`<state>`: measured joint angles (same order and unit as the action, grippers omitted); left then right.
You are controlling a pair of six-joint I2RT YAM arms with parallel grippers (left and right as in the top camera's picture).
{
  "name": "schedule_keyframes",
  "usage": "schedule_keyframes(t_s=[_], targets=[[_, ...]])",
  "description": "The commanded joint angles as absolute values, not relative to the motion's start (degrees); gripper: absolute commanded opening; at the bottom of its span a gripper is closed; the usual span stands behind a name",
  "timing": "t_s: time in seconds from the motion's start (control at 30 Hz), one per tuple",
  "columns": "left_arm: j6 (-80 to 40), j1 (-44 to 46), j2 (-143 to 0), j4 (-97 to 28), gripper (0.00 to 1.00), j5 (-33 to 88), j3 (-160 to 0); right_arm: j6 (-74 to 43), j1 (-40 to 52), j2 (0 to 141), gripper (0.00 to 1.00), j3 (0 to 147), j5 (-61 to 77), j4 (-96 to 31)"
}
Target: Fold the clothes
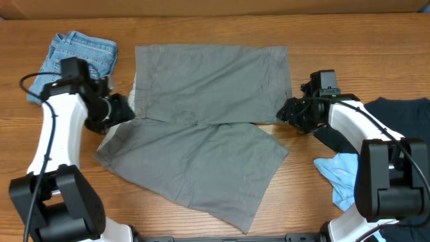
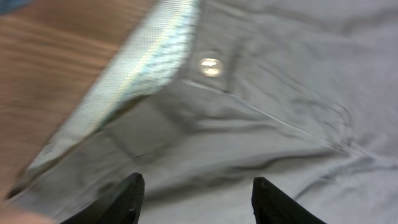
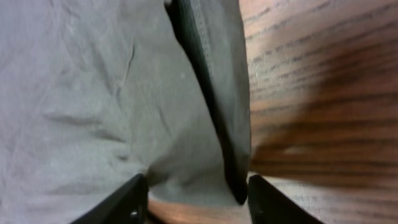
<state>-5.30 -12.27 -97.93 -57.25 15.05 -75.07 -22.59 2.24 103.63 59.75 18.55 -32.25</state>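
The grey shorts (image 1: pixel 201 107) lie spread across the middle of the table, one leg flat at the back, the other angled toward the front. My left gripper (image 1: pixel 124 111) is at the shorts' left edge by the waistband. In the left wrist view its fingers (image 2: pixel 196 199) are open above the grey fabric (image 2: pixel 261 124), with the pale inner waistband (image 2: pixel 137 68) and a metal button (image 2: pixel 210 66) ahead. My right gripper (image 1: pixel 285 113) is at the shorts' right edge. Its fingers (image 3: pixel 193 199) are open around the folded hem corner (image 3: pixel 205 124).
Light-blue jeans (image 1: pixel 77 57) lie folded at the back left. A dark navy shirt (image 1: pixel 396 114) and a light-blue cloth (image 1: pixel 342 171) lie at the right, under and beside my right arm. Bare wood table (image 1: pixel 322 208) shows at the front.
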Motion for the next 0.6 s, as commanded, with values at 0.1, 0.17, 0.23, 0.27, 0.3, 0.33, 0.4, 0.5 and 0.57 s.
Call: schedule_keyframes(t_s=[0.1,0.17,0.23,0.27,0.3,0.33,0.4,0.5,0.57], targets=[[-1.45,-4.4,-97.47,-55.61,0.58,16.95,-75.92,-24.16,2.24,103.7,0.41,59.18,18.35,-30.28],[-1.43,-2.85,-97.47,-54.92,0.58,16.95,-75.92,-24.05,2.24,103.7,0.33,59.18,18.26,-30.26],[-1.45,-1.23,-97.47,-54.3,0.58,16.47,-75.92,-23.77,2.24,103.7,0.04,59.18,17.91,-29.76],[-1.45,-0.78,-97.47,-54.15,0.58,16.23,-75.92,-23.79,2.15,103.68,0.04,59.22,17.78,-29.52],[-1.45,-0.03,-97.47,-54.08,0.59,15.92,-75.92,-23.62,1.34,103.5,0.04,59.7,16.12,-29.1],[-1.45,0.14,-97.47,-54.11,0.59,15.92,-75.92,-23.64,-0.16,103.39,0.04,61.21,12.93,-30.04],[-1.48,0.14,-97.47,-54.11,0.59,15.94,-75.92,-23.62,-2.63,103.28,0.04,63.92,10.26,-32.49],[-1.5,0.14,-97.47,-54.02,0.59,15.97,-75.92,-22.22,-6.07,103.24,0.04,67.77,9.85,-33.74],[-1.48,0.14,-97.47,-53.76,0.6,15.99,-75.92,-20.93,-8.19,103.24,0.04,70.85,9.63,-33.71]])
